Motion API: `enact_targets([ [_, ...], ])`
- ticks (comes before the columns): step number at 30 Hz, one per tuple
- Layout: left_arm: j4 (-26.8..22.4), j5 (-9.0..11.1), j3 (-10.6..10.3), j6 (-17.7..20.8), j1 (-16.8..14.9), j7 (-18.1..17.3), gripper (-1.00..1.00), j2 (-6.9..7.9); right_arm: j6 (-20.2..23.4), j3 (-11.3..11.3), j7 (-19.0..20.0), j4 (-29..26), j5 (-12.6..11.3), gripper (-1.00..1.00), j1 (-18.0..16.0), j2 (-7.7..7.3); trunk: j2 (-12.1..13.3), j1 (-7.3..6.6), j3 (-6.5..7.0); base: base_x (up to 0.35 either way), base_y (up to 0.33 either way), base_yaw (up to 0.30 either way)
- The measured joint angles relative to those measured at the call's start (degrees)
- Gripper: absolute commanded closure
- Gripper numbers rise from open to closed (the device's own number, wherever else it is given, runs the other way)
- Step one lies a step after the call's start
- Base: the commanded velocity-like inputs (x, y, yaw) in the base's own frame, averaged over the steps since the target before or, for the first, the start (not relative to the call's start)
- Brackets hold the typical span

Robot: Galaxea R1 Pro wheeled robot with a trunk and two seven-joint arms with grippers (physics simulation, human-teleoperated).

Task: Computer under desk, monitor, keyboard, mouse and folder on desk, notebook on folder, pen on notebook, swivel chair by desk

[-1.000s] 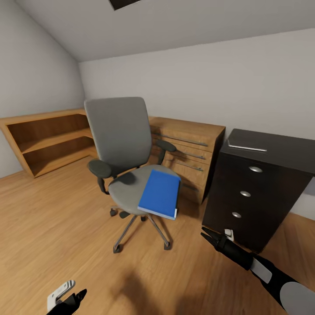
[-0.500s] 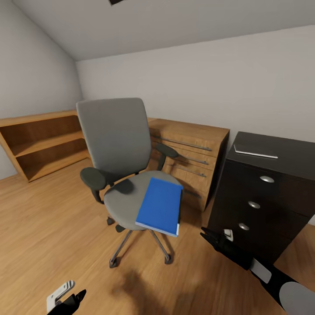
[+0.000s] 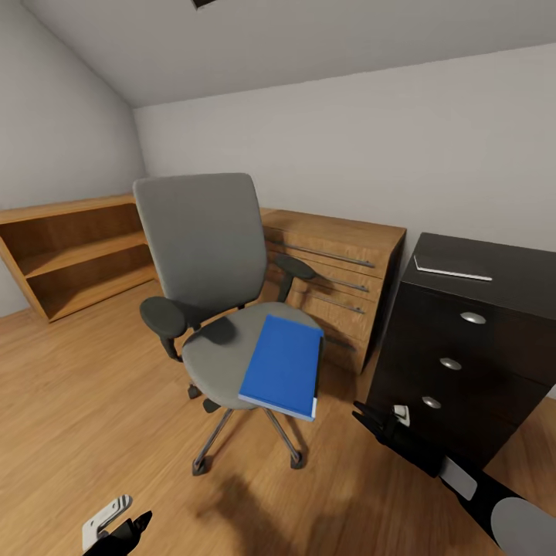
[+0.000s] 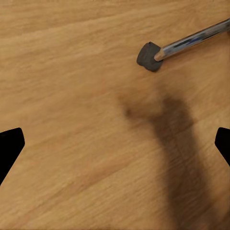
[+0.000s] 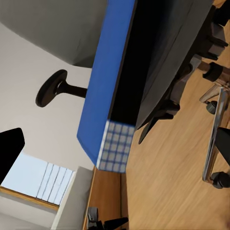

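Since folder (image 3: 283,363) lies on chair (image 3: 202,255) seat overhanging front edge, right gripper (image 3: 363,415) hovers just beside it, empty, spread unclear; left gripper (image 4: 115,143) wide, over floor (image 3: 69,386).

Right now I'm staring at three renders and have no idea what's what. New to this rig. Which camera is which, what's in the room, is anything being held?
These are simulator renders from a wheeled two-armed robot.

The big picture is from its head, looking forward and down. It shows a grey swivel chair on a wood floor with a blue folder lying on the seat, overhanging the front edge. To the right stands the black desk, drawers with round knobs, with a thin grey notebook on top. Behind the chair is a light wood cabinet.

The left gripper is at lower left, the right gripper at lower right.

The left wrist picture looks down at the floor and one chair wheel. The right wrist picture looks at the folder's edge from slightly above seat level.

Both sets of fingers are spread and hold nothing.
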Motion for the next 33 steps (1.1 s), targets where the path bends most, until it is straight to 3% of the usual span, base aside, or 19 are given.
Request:
enact_targets([
  [20, 0.0, 0.0, 0.1, -0.1, 0.0, 0.1, -1.0, 0.0, -0.7, 0.1, -3.3, 1.3, 0.2, -1.0, 0.0, 2.52, 0.0, 0.0, 0.0, 0.0, 0.0, 0.0],
  [33, 0.0, 0.1, 0.3, -0.1, 0.0, 0.0, -1.0, -0.04, -1.5, 0.2, -5.6, 1.2, 0.3, -1.0, 0.0, 2.97, 0.0, 0.0, 0.0, 0.0, 0.0, 0.0],
])
